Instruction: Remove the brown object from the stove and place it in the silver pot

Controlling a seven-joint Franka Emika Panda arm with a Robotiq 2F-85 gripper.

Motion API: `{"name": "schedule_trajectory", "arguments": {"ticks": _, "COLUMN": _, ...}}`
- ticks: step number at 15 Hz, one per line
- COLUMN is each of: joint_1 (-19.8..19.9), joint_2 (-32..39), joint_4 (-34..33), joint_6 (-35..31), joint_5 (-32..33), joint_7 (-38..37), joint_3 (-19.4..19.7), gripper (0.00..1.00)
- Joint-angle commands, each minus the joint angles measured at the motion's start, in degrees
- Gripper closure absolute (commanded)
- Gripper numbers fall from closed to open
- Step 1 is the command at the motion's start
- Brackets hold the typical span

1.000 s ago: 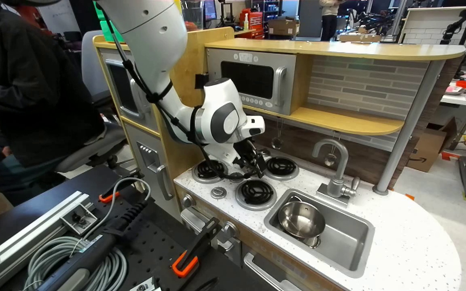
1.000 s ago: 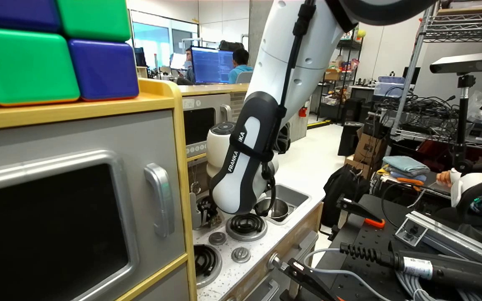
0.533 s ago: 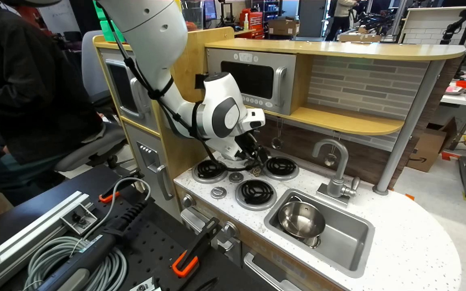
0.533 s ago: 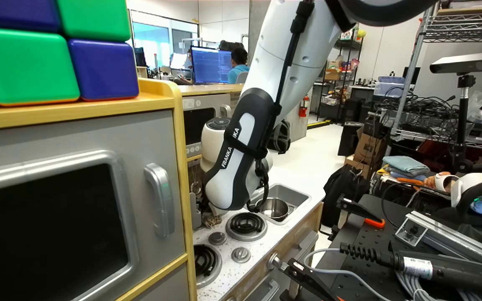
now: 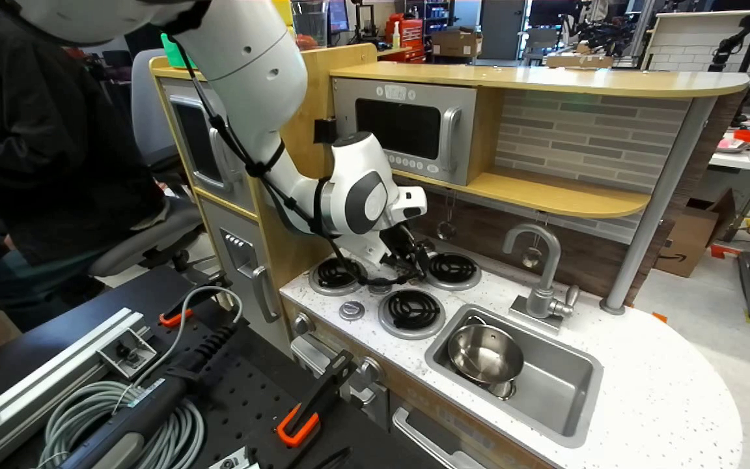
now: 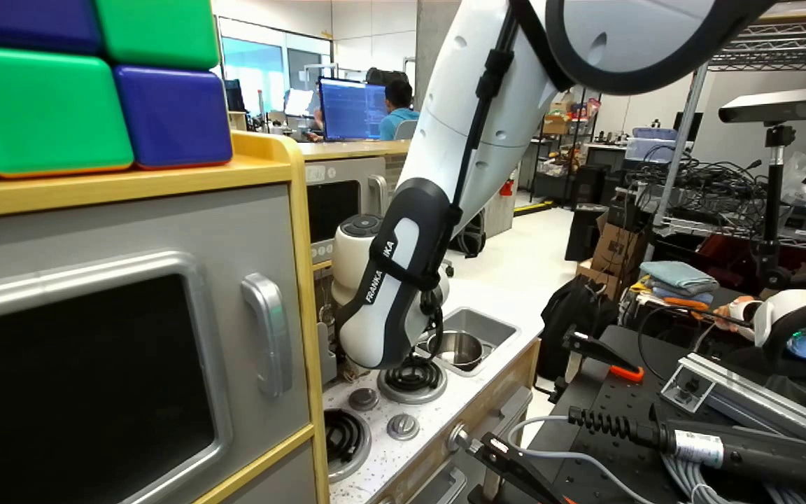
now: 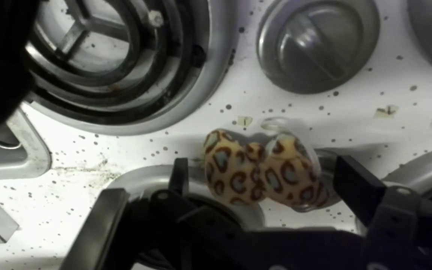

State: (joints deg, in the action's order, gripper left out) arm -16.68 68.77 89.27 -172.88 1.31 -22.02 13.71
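The brown object point(image 7: 234, 172), a tan bow-shaped lump with dark leopard rings and a clear plastic part, lies on the white stove panel point(image 7: 133, 150) between the burners. My gripper point(image 7: 265, 180) is open, with one finger on each side of the object; gaps show at both sides in the wrist view. In an exterior view the gripper point(image 5: 417, 266) is low among the burners and hides the object. A tan bit of the object point(image 6: 352, 372) shows under the arm in an exterior view. The silver pot point(image 5: 484, 355) stands in the sink; it also shows in an exterior view point(image 6: 460, 350).
Burners point(image 5: 412, 314) and a knob point(image 7: 317, 45) surround the object. The grey sink point(image 5: 586, 391) and faucet point(image 5: 547, 260) are beside the stove. The microwave point(image 5: 407, 127) and shelf hang above the back. A tall cabinet point(image 6: 305, 315) stands beside the stove.
My gripper rose slightly by half a second ago, showing the tan object beneath it, and has come down again around it. The upper arm has shifted. The pot has not moved.
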Motion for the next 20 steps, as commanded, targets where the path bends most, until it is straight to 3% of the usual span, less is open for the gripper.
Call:
{"name": "schedule_trajectory", "arguments": {"ticks": 1, "joint_1": 1.1, "joint_2": 2.8, "joint_4": -4.2, "joint_6": 2.1, "joint_5": -2.1, "joint_7": 1.8, "joint_3": -0.8, "gripper": 0.35}}
{"name": "schedule_trajectory", "arguments": {"ticks": 7, "joint_1": 2.9, "joint_2": -0.8, "joint_4": -0.4, "joint_6": 0.4, "joint_5": -2.1, "joint_7": 3.4, "joint_3": -1.5, "gripper": 0.78}}
{"name": "schedule_trajectory", "arguments": {"ticks": 10, "joint_1": 7.1, "joint_2": -5.8, "joint_4": 4.6, "joint_6": 3.6, "joint_5": -1.8, "joint_7": 6.3, "joint_3": -2.6, "gripper": 0.99}}
{"name": "schedule_trajectory", "arguments": {"ticks": 14, "joint_1": 11.0, "joint_2": -8.6, "joint_4": 9.2, "joint_6": 9.2, "joint_5": -1.5, "joint_7": 6.6, "joint_3": 1.0, "gripper": 0.99}}
{"name": "schedule_trajectory", "arguments": {"ticks": 19, "joint_1": 13.9, "joint_2": -6.8, "joint_4": 8.7, "joint_6": 15.0, "joint_5": -1.1, "joint_7": 4.4, "joint_3": 4.5, "gripper": 1.0}}
{"name": "schedule_trajectory", "arguments": {"ticks": 20, "joint_1": 14.4, "joint_2": -7.0, "joint_4": 8.8, "joint_6": 15.6, "joint_5": -1.1, "joint_7": 4.7, "joint_3": 4.4, "gripper": 0.75}}
